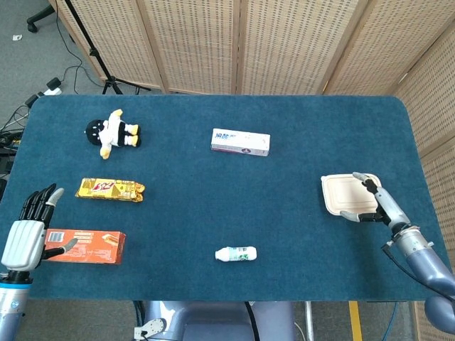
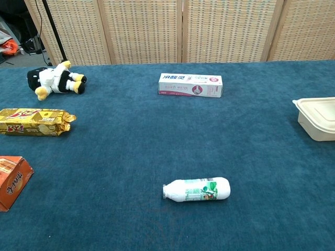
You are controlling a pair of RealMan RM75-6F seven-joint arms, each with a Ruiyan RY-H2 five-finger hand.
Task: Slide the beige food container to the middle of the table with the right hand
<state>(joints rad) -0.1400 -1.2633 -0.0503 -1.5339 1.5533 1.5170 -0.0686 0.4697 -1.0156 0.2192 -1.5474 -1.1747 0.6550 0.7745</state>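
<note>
Near the bench's right edge, the beige food container [image 1: 348, 192] is lying under the right hand [image 1: 375, 204], whose fingers [image 1: 364, 180] are spreading over its lid, grasping nothing; looking light, thin-walled and crushable, it is best pushed from its right rim, which the chest view is cutting off.

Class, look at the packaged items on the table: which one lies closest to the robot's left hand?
The orange-red box, lying right beside the left hand at the table's front corner. The gold snack packet, the white bottle and the toothpaste box all lie farther off.
</note>
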